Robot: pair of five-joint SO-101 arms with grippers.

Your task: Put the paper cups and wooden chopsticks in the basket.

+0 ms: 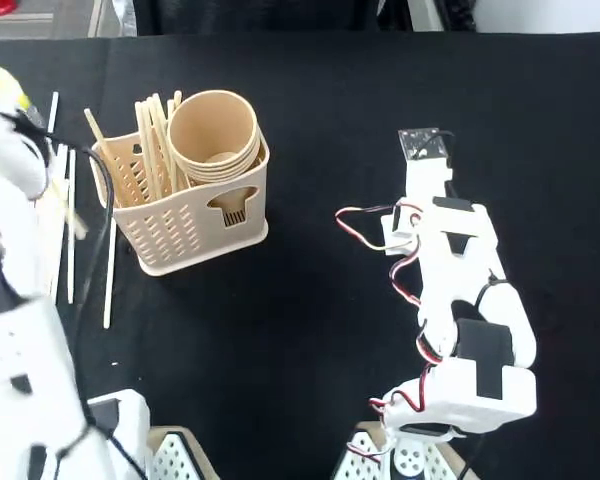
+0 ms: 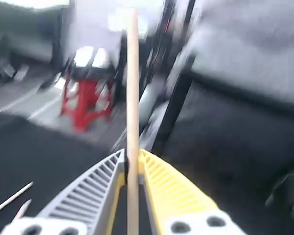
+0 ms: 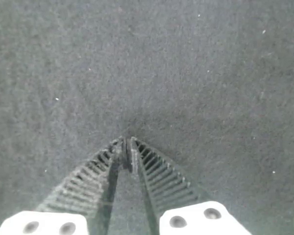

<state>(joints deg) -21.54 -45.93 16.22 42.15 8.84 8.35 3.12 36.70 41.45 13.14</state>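
Left gripper (image 2: 132, 155) tight around a chopstick (image 2: 133, 73), long axis straight out ahead

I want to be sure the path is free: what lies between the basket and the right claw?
Nothing: in the high view, the stretch from the basket to the right claw is bare black table.

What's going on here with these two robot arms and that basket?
The left gripper is clamped on one wooden chopstick. The basket already holds stacked paper cups and several chopsticks. A few loose chopsticks lie on the table beside it. The right gripper is shut and empty over the table.
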